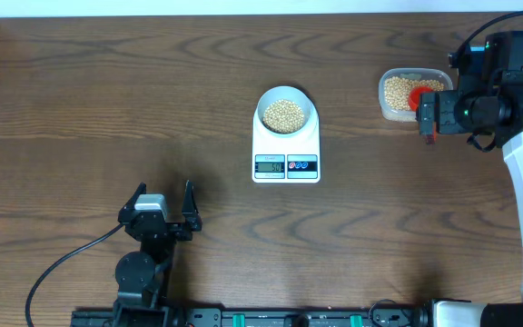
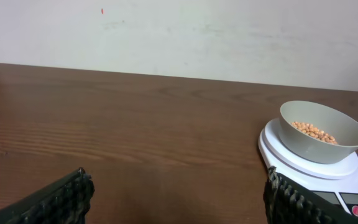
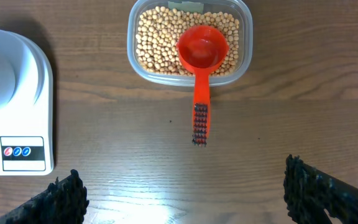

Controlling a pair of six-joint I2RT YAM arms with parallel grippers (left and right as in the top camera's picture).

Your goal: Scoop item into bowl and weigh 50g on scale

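Dark wood-grain table (image 1: 107, 109) is running under everything, with a pale wall (image 2: 179, 37) showing in the left wrist and overhead views.

The left gripper (image 1: 163, 196) is hovering near the front edge, jaws spread, holding nothing. The right gripper (image 3: 185, 186) is hanging above the far right, also spread and empty. The white scale (image 1: 271, 147) is sitting mid-table and carrying the grey bowl (image 1: 261, 107). Its display is showing digits too small to read, and the right wrist view is cutting it off. The clear tub (image 3: 246, 37) is standing well to the right. A red scoop (image 3: 202, 53) is resting on its contents, with the handle overhanging the rim, though the arm is partly hiding it overhead. The beans (image 1: 285, 114) are lying in both the bowl and the tub.
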